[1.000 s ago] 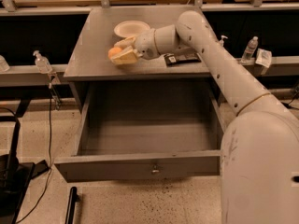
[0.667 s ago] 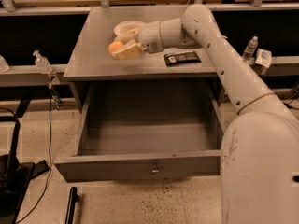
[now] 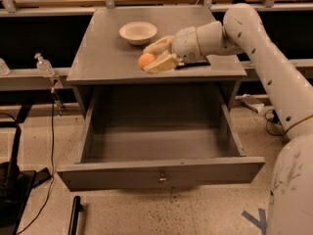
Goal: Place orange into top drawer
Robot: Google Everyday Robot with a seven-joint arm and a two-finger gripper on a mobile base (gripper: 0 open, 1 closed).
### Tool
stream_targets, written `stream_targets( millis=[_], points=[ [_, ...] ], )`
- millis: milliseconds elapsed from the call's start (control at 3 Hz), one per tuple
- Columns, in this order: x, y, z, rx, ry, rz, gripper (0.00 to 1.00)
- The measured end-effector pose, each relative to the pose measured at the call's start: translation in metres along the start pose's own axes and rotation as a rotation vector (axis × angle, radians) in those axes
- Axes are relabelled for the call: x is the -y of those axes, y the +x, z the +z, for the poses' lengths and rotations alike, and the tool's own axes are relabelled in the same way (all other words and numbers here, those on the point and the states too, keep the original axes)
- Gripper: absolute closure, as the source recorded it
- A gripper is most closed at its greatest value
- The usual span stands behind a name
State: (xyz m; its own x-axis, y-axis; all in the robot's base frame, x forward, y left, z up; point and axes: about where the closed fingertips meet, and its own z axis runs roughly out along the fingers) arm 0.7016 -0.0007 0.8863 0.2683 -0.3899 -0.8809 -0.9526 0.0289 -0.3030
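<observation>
The orange (image 3: 145, 60) is a small round fruit held between the cream fingers of my gripper (image 3: 155, 56), above the front part of the grey cabinet top (image 3: 102, 58). The gripper is shut on the orange, with one finger above and one below it. The arm reaches in from the right. The top drawer (image 3: 161, 173) is pulled wide open below the cabinet top, its inside bare, with a small metal knob on its front panel. The orange is just behind the drawer's open space and above it.
A cream-white bowl (image 3: 138, 32) stands on the cabinet top behind the gripper. A dark flat object (image 3: 195, 62) lies under the wrist. A spray bottle (image 3: 44, 65) stands on the left shelf. Cables and a black stand (image 3: 12, 180) are on the floor at left.
The gripper with the orange has moved from near the bowl toward the front edge of the cabinet top. The view has not shifted, with the cabinet still in the same place.
</observation>
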Motion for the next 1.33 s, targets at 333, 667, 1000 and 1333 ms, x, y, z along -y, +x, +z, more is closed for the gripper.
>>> stream_targets(
  millis=[333, 667, 1000, 1333],
  points=[
    [0.0, 0.0, 0.0, 0.0, 0.0, 0.0, 1.0],
    [-0.007, 0.0, 0.003, 0.001, -0.007, -0.003, 1.0],
    [-0.035, -0.016, -0.006, 0.018, 0.048, -0.068, 1.0],
    [-0.063, -0.009, -0.008, 0.063, 0.133, -0.059, 1.0]
  ],
)
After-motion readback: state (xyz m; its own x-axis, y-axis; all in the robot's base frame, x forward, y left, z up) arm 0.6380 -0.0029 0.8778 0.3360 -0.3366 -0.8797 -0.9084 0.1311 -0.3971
